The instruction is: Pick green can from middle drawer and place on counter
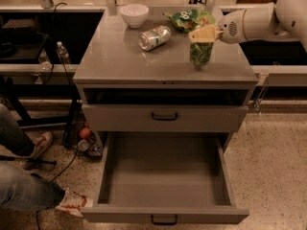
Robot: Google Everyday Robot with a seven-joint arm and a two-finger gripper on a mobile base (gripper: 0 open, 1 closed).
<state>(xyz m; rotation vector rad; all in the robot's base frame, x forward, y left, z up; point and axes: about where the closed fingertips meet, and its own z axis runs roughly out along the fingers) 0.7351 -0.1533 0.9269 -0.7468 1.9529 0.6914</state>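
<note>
The claw [205, 34] grips the top of the green can [200, 54], holding it upright at the right side of the counter [120, 56]; I cannot tell whether its base touches the surface. This looks like the placing step, with the middle drawer [163, 176] below pulled out and empty. Next the can needs settling flat, then the claw must release and lift straight up, clear of the green bag [189, 19] just behind

Gripper [204, 34] over counter [120, 56]: pale matt plastic-looking fingers clamp green can [200, 55], glossy metal. Counter beneath gripper: smooth grey, soft sheen. Dented can [154, 37] near gripper: shiny metal. Bag [187, 19] just behind gripper: glossy crinkled film. Middle drawer [163, 176] well below: matt grey metal.
</note>
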